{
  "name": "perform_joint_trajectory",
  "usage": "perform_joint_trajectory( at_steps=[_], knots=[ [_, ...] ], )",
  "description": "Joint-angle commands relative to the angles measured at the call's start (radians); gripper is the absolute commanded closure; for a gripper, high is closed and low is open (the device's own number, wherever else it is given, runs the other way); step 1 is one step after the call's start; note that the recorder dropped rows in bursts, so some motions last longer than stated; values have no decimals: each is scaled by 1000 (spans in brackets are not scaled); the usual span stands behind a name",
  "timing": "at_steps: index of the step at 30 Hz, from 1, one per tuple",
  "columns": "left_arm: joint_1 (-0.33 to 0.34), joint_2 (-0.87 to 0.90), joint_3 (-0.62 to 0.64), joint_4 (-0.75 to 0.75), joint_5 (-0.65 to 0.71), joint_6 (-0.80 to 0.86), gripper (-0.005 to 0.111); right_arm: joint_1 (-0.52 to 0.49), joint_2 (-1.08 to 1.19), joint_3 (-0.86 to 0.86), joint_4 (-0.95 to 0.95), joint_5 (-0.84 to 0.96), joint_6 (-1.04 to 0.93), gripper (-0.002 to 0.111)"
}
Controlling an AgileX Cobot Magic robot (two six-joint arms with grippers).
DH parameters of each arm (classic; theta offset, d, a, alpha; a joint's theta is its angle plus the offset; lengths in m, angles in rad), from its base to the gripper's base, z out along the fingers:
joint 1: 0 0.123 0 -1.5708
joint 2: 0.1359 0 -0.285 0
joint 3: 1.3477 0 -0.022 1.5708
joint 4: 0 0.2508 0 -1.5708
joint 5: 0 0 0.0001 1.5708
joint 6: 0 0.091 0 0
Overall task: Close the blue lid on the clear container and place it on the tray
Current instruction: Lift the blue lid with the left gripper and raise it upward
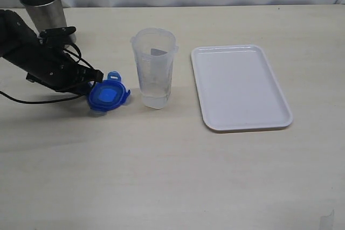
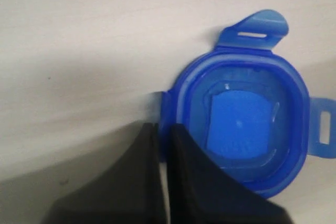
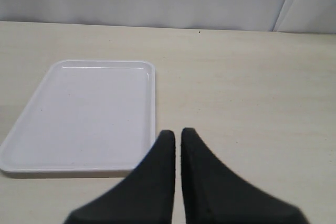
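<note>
- On the left of the table [image 1: 172, 176], the left gripper [image 1: 95, 81] is down low right beside the blue lid [image 1: 109, 95]. Its black arm slants in from the left edge of the exterior view, with cables looping off it.
- Over to the left wrist camera: the jaws are pressed nearly together with only a thin slit between them. One edge flap of the lid sits pinched in that slit, so that's a grip on the lid's rim.
- The lid sits just left of the clear container [image 1: 153, 68], near it but not touching. Two more flaps stick out plainly, each with a slot.
- Whether the lid lies flat or is tipped up at the gripped side, I can't tell.
- Labels: a brighter blue square patch shows through the middle of the lid, and any print on it is too blurred to read.
- The container stands upright mid-table, open at the top, between the lid and the tray [image 1: 240, 87]. A small greyish patch shows through its wall near the rim, and it's unreadable.
- The tray lies flat to the right of the container and apart from it, plain white.
- Right gripper [image 3: 177, 132]: the jaws are drawn together with a hairline gap and nothing between them. It hangs above the table well away from the tray.
- Far left, a grey metal cup [image 1: 44, 6] stands upright behind the left arm.
</note>
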Motion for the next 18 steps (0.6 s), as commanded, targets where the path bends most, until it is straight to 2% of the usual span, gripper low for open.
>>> perform_joint_trajectory(
  at_steps=[1, 9, 18],
  knots=[
    [0, -1, -4, 24, 25, -2, 107, -6, -5, 2, 5, -5, -1, 104],
    [0, -35, -4, 65, 37, 0, 107, -6, -5, 2, 5, -5, -1, 104],
    [0, -230, -4, 67, 12, -2, 107, -6, -5, 2, 5, -5, -1, 104]
  ],
)
